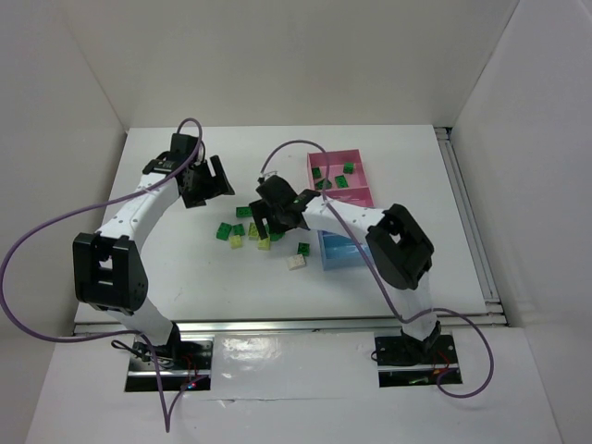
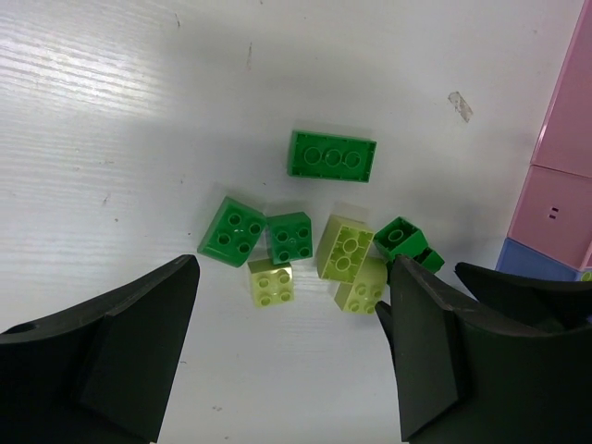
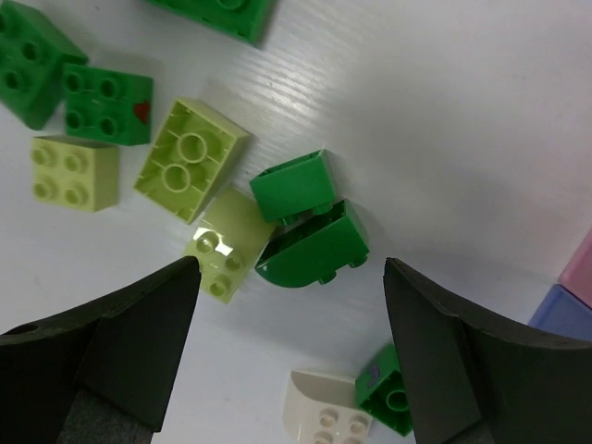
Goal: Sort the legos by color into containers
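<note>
As seen from above, white tabletop [image 1: 185, 277]: loose bricks clustered near the middle, bins to their right.
Left gripper [image 2: 294, 296]: black fingers spread wide, nothing clamped; hovering over bare table, beyond and to the left of the cluster.
Right gripper [image 3: 291, 277]: black fingers likewise apart, gripping nothing; above the cluster's right end.
Long dark green studded plastic brick [image 2: 332, 155]: alone at the far edge of the cluster.
Square dark green four-stud brick [image 2: 232, 231]: touching a second dark green four-stud brick [image 2: 290, 237] on its right.
Small pale yellow-green four-stud brick [image 2: 271, 282]: just on the near side of that pair.
Upturned pale yellow-green brick [image 3: 191, 159]: hollow underside up, beside a stud-up pale yellow-green brick [image 3: 225, 245].
Curved dark green piece [image 3: 314, 245]: on its side, touching a dark green block [image 3: 291, 183]; framed between the right fingers in the wrist view.
Cream-white rounded brick [image 3: 324, 416]: apart from the cluster, just beside a lone dark green brick [image 3: 388, 393].
Pink plastic bins [image 1: 361, 196]: already holding several sorted dark green bricks [image 1: 341, 181].
Periwinkle blue bin [image 2: 532, 264]: joined to the pink ones.
Light blue plastic bin [image 1: 335, 257]: partly hidden under the right arm; contents not discernible.
</note>
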{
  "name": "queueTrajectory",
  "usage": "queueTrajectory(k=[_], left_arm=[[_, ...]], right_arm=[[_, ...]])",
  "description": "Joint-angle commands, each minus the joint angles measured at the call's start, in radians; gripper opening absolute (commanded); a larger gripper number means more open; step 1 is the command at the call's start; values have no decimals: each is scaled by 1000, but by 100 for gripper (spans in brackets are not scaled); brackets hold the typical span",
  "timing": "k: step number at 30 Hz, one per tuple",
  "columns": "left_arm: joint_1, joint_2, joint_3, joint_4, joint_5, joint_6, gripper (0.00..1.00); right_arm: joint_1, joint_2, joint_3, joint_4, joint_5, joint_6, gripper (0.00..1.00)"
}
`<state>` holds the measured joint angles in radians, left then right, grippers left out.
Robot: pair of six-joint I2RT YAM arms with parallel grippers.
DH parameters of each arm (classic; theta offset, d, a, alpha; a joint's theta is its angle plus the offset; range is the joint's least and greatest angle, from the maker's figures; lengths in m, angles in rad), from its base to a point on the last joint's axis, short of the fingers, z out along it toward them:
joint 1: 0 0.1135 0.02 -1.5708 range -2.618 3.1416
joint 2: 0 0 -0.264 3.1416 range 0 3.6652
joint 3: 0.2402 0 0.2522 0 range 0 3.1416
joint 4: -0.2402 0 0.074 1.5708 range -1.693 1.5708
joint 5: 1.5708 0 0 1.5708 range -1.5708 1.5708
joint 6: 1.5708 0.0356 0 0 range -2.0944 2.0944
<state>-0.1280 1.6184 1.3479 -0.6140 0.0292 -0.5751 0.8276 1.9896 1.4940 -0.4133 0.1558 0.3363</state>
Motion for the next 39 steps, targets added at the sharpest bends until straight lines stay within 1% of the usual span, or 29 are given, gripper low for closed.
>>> queueTrajectory(k=[1, 6, 10, 11, 14, 15, 17, 22, 23, 25, 27, 32, 34, 36, 38, 39], left_arm=[[10, -40, -6, -9, -14, 12, 87], [10, -40, -15, -9, -14, 12, 87], [10, -40, -15, -9, -14, 12, 87], [10, -40, -15, -9, -14, 12, 87], [10, -31, -15, -9, 6, 21, 87], [10, -31, -15, -9, 6, 21, 87], [10, -22, -15, -9, 17, 21, 87], [10, -22, -15, -9, 17, 21, 87], [10, -12, -15, -9, 17, 21, 87], [10, -3, -15, -9, 28, 21, 87], [10, -3, -15, -9, 52, 21, 87], [10, 29, -15, -9, 52, 21, 88], [10, 55, -15, -9, 63, 43, 92], [10, 107, 5, -47, 51, 43, 93], [1, 117, 5, -47, 32, 43, 93], [1, 117, -9, -47, 11, 43, 93]], right_arm=[[-5, 18, 75, -48, -25, 13, 88], [-5, 77, 104, -39, -15, -8, 88], [-5, 132, 149, -48, 19, -52, 83], [-5, 141, 149, -48, 34, -65, 79], [-5, 179, 184, -21, 83, -132, 74], [-5, 211, 204, -37, 83, -146, 70], [-5, 233, 252, -61, 102, -166, 64], [-5, 224, 242, -21, 102, -177, 52], [-5, 224, 242, -21, 111, -177, 45], [4, 212, 233, -7, 111, -177, 40], [4, 199, 233, 4, 137, -177, 40], [-19, 115, 252, 16, 200, -158, 40], [-56, 88, 241, 37, 246, -128, 40], [-99, 45, 212, 73, 287, -119, 40], [-136, 25, 203, 73, 301, -99, 40], [-180, 25, 203, 73, 313, -80, 40]])
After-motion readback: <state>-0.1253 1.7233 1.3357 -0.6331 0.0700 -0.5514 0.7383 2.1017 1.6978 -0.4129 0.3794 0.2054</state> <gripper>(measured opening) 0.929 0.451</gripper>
